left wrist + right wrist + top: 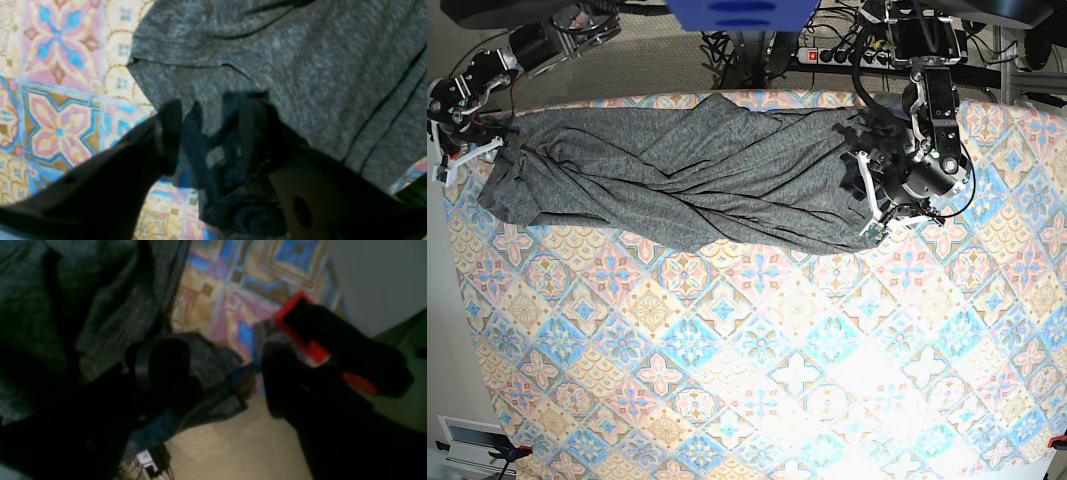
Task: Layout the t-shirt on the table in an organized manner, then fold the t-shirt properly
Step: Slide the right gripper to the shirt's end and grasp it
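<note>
Across the far half of the table (757, 380), the t-shirt (697, 180) is lying stretched sideways in a long band, creased with diagonal folds, one end near each arm. Its near edge is sagging toward the middle of the patterned cloth.

At the camera-right end of the garment, the left gripper (206, 133) is hovering over the grey fabric with its two dark fingers (170, 133) part open; the cloth is lying below the fingertips. In the base view this gripper (877, 205) is sitting at the shirt's edge, well above the table.

At the camera-left end, the right gripper (223, 373) is standing spread wide at the table's edge. Fabric is lying below one finger (160, 366), but the other finger is standing clear of it. Carpeted floor (233, 446) is showing below.
</note>
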Robot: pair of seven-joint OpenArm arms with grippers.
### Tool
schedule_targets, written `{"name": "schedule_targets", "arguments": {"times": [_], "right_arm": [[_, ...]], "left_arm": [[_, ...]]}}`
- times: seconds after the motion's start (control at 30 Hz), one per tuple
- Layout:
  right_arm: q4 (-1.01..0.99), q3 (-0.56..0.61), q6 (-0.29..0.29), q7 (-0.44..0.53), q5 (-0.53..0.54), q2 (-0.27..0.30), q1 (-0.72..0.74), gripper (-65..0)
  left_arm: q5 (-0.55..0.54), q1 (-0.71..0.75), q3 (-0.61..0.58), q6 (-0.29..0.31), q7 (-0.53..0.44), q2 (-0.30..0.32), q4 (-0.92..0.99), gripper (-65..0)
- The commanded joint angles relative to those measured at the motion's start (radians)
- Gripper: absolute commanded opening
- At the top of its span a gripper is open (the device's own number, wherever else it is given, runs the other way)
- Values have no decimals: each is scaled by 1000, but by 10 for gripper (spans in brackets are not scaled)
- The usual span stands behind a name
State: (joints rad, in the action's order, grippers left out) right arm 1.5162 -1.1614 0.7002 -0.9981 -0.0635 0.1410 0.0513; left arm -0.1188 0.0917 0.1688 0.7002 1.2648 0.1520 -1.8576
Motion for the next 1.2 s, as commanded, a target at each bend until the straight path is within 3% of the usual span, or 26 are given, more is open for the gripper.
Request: {"name": "schedule_targets", "arguments": {"times": [0.0,0.13,0.3,0.43,0.63,0.97,1.17], "right_arm": [[10,-4,-2,20,15,27,12,-247],[-45,-4,-2,22,54,27,12,-247],[-207,-1,-2,-55,314,35,6,-247],[-271,1,-2,-130,440,104,6,-247],[-266,85,-2,-187,528,105,5,-247],[-242,303,-2,-181,727,105,-113,-247],[-141,400,-2,-181,736,105,-143,-256]], "left_arm": [[-3,-13,2,-2,-10,5,-15,-371],[-3,-14,2,-2,-10,5,-14,-371],[-3,-16,1,-2,-12,4,-14,-371],[-3,-28,1,-2,-12,4,-12,-371],[-3,-31,1,-2,-12,4,-12,-371],[-2,-65,1,-2,-12,4,49,-371],[-3,-65,1,-2,-12,2,65,-371]]}}
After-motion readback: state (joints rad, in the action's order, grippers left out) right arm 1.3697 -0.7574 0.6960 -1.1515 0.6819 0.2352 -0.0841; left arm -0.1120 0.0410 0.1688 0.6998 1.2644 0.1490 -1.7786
